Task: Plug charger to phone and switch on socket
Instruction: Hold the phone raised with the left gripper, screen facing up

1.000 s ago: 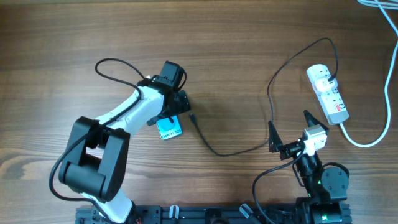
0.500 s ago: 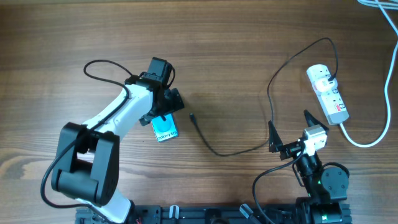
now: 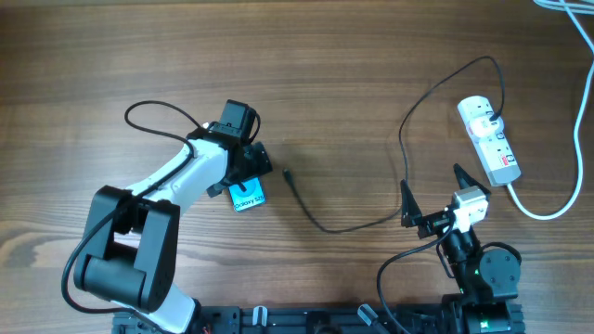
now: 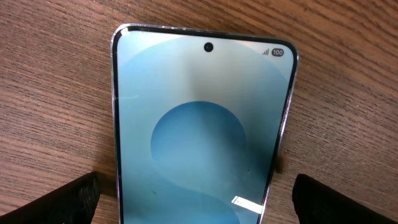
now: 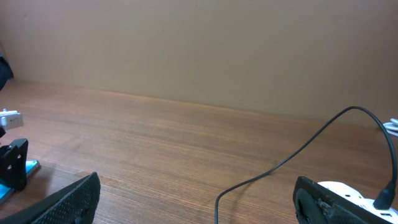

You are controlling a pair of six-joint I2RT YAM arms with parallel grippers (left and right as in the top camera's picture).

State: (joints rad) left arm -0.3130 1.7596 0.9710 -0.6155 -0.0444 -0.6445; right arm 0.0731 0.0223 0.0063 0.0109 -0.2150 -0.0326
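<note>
Your left claw (image 3: 243, 176) stood spread over the teal-screened rectangular phone (image 3: 248, 196), left of centre; your right claw (image 3: 432, 190) gaped empty. The tip of the thin black charger cable (image 3: 353, 225) lay loose nearby, so plugging it in and switching on the white power strip (image 3: 490, 139) apparently remained.

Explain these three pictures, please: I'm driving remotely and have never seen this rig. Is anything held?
Two robot arms stand at a wooden table, each ending in a two-finger gripper. The overhead picture looks straight down; the other two come from cameras on the wrists, their dark fingers showing at the bottom corners. The left gripper hangs open over the phone, which lies flat, screen up. The right gripper is open and empty, near its base. The charger lies loose, its tip apart from the phone, its plug in the socket. Nothing is held.
</note>
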